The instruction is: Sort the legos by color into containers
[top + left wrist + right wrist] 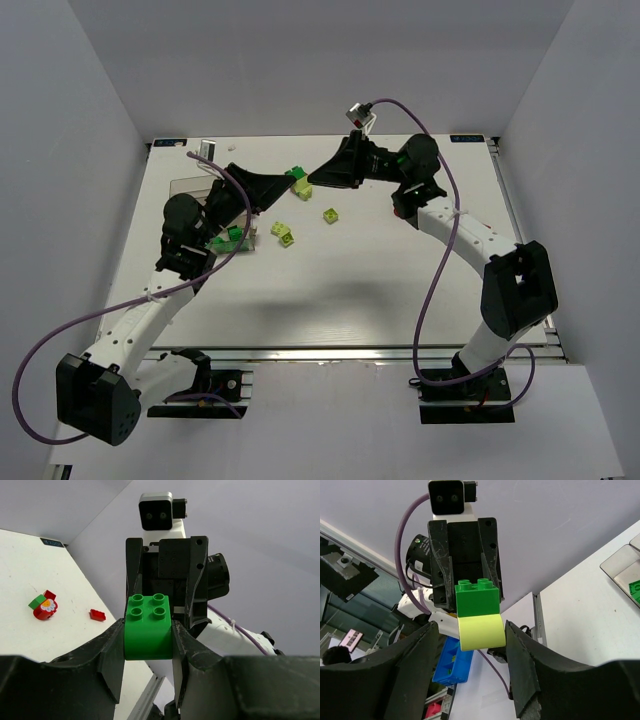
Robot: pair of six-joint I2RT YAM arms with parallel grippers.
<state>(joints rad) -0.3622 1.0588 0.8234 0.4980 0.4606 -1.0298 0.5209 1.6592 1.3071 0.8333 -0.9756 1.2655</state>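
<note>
The left hand (148, 630) is clamped on a green brick (148, 640). The right hand (473, 630) is closing on a lime brick (481, 634). The hands meet at upper centre of the overhead frame, so close they could collide and knock a brick loose. The left wrist view alone shows red bricks (97, 615) on the bench (20, 565). The right wrist view shows the tray (620, 565) at its right edge.

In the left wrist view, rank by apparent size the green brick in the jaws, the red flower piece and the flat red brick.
1. The green brick: largest, but closest to the camera, so its real size is unsure.
2. The red flower piece.
3. The flat red brick, somewhat smaller.
</note>
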